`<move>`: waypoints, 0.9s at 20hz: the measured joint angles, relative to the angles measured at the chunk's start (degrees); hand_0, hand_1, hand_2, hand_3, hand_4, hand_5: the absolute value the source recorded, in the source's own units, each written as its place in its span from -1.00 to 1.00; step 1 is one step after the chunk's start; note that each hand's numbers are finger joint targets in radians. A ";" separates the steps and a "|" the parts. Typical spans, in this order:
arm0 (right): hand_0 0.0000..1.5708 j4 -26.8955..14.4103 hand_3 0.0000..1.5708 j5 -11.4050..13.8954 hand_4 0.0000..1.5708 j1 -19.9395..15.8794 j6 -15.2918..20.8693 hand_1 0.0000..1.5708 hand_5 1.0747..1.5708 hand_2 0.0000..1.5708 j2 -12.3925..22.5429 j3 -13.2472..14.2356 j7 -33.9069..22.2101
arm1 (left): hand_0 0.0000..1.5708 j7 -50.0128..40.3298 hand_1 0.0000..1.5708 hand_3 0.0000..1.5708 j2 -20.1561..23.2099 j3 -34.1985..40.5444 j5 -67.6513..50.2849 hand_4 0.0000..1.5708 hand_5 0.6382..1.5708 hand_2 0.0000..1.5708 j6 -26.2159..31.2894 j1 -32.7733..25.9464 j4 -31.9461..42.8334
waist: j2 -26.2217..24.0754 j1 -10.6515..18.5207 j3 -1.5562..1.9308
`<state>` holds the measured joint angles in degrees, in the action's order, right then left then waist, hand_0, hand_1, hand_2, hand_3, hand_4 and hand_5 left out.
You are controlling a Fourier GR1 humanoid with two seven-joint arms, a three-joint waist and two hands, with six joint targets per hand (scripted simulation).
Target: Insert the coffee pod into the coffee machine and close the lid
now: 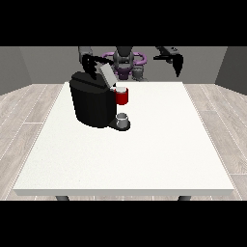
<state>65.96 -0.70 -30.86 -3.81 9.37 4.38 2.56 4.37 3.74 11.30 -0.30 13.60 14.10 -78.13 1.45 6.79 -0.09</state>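
The black coffee machine [91,103] stands on the left half of the white table [144,154]. Its grey lid [106,75] is tilted up and half open. Below the lid, the red pod holder [122,98] carries a small white pod [120,89] on top. A grey cup [123,120] sits on the machine's base. The hand at the view's left [89,66] hangs just behind the machine's top, right beside the lid, fingers pointing down and holding nothing. The hand at the view's right [178,63] is raised far off beyond the table's back edge, fingers hanging relaxed.
The robot's torso [124,62] stands behind the table's far edge. The table spreads wide in front of and to the right of the machine. Wooden floor surrounds it.
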 measured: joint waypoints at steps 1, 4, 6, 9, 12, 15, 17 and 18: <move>-1.00 -0.87 -1.00 -0.29 -1.00 -0.98 -0.56 -1.00 1.00 -1.00 0.74 0.71 0.26 | -1.00 -0.44 -1.00 -1.00 0.24 0.06 -0.30 -0.84 1.00 -1.00 -0.20 0.63 -0.60 | 0.57 0.21 0.00; -1.00 -1.82 -1.00 0.29 -1.00 -1.64 -0.32 -1.00 1.00 -1.00 0.70 0.97 2.05 | -1.00 -0.93 -1.00 -1.00 0.88 -0.20 -0.77 -1.00 1.00 -1.00 -0.22 0.33 -1.70 | 0.95 0.35 -0.21; -1.00 -2.09 -1.00 0.62 -1.00 -2.65 -0.08 -1.00 1.00 -1.00 0.49 0.84 1.77 | -1.00 0.16 -1.00 -1.00 0.85 -0.64 -0.30 -1.00 1.00 -1.00 -0.55 -0.07 -1.39 | 1.52 0.32 -0.27; -1.00 -2.68 -1.00 1.50 -1.00 -3.82 0.28 -1.00 1.00 -1.00 0.32 0.53 1.35 | -1.00 0.43 -1.00 -1.00 1.34 -0.62 -0.37 -1.00 1.00 -1.00 -0.70 -0.09 -1.24 | 1.96 0.40 -0.31; -1.00 -3.25 -1.00 1.71 -1.00 -5.49 0.47 -1.00 1.00 -1.00 -0.62 0.09 0.88 | -1.00 0.26 -1.00 -1.00 2.38 0.10 -1.42 -1.00 1.00 -1.00 -0.23 0.78 -0.21 | 2.31 0.01 -0.15; -1.00 -4.40 -1.00 1.86 -1.00 -6.63 0.83 -1.00 1.00 -1.00 -0.93 0.41 1.93 | -1.00 -0.65 -1.00 -1.00 1.96 -0.82 -1.03 -1.00 1.00 -1.00 -1.22 1.18 -1.16 | 2.38 0.45 -0.09; -1.00 -5.20 -1.00 1.75 -0.90 -6.72 0.17 -1.00 1.00 -1.00 -0.54 0.70 2.97 | -1.00 -1.22 -1.00 -1.00 2.16 -0.69 -1.70 -0.97 1.00 -1.00 -1.13 0.92 -1.67 | 2.37 0.72 -0.06; -1.00 -5.72 -1.00 2.12 -0.77 -7.29 0.18 -1.00 1.00 -1.00 -0.59 0.42 2.71 | -1.00 -0.70 -1.00 -1.00 1.88 -0.97 -1.31 -0.83 1.00 -1.00 -1.58 0.73 -1.51 | 2.77 0.81 -0.01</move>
<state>60.24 1.43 -38.15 -3.62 8.77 4.80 5.27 3.67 5.62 10.33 -1.61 12.02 14.84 -79.64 4.22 7.61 -0.11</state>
